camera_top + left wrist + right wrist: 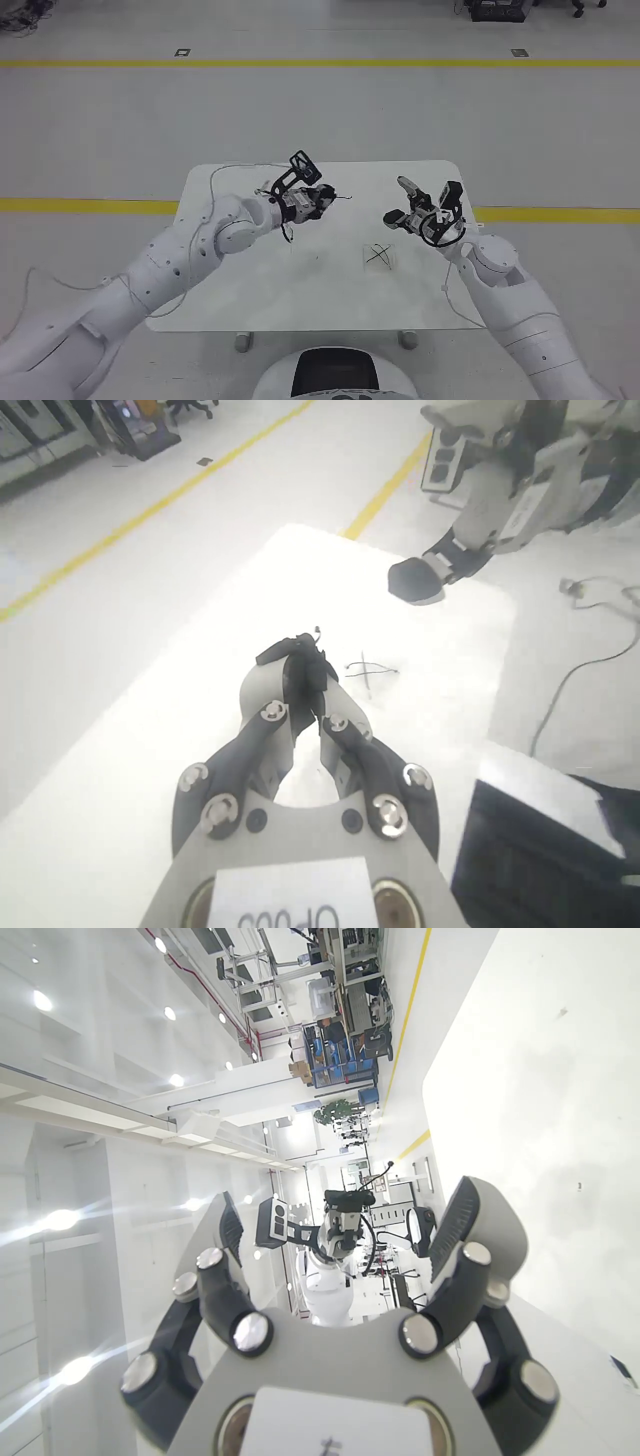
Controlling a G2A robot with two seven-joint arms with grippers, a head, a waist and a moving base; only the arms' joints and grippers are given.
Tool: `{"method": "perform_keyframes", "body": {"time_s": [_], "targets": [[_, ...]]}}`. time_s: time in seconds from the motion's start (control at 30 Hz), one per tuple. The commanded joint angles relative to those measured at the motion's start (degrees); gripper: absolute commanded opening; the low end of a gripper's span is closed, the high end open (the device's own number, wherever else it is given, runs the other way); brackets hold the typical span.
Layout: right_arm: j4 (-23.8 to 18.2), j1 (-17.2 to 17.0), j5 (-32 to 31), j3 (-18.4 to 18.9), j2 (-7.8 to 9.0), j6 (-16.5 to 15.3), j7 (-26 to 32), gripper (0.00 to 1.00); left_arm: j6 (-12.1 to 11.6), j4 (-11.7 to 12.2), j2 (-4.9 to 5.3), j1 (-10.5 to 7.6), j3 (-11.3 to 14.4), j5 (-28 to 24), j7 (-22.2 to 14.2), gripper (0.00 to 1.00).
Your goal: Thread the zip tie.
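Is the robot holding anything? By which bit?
Left gripper pinches a thin black zip tie, a short end poking past it; right gripper is open, empty.

The left arm stretches over the far middle of the desk (250, 290), the left gripper (322, 199) raised, its fingers pinched on the zip tie (317, 631). Over the desk's far right part hangs the right gripper (400, 202), fingers spread wide, facing the left one.
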Motion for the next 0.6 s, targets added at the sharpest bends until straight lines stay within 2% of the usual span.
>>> {"method": "perform_keyframes", "body": {"time_s": [0.0, 0.17, 0.43, 0.47, 0.5, 0.57], "targets": [[0.00, 0.00, 0.00, 0.00, 0.00, 0.00, 0.00, 1.00, -0.01, -0.91, 0.39, -0.27, 0.82, -4.66, -0.92, 0.00], [0.00, 0.00, 0.00, 0.00, 0.00, 0.00, 0.00, 1.00, -0.01, -0.48, 1.12, -1.05, 2.49, -12.53, -3.19, 0.00], [0.00, 0.00, 0.00, 0.00, 0.00, 0.00, 0.00, 1.00, -0.01, -0.48, 1.12, -1.05, 2.49, -12.53, -3.19, 0.00], [0.00, 0.00, 0.00, 0.00, 0.00, 0.00, 0.00, 1.00, 0.50, -0.27, 1.03, -0.33, 2.10, -15.01, -2.61, 0.00], [0.00, 0.00, 0.00, 0.00, 0.00, 0.00, 0.00, 1.00, -0.01, -0.06, 0.91, 0.29, 1.53, -19.30, -2.91, 0.00], [-0.05, -0.03, -0.14, 0.02, 0.00, -0.15, -0.10, 1.00, -0.01, 1.41, 0.74, 0.60, 0.36, -26.60, -5.09, 0.00]]}}
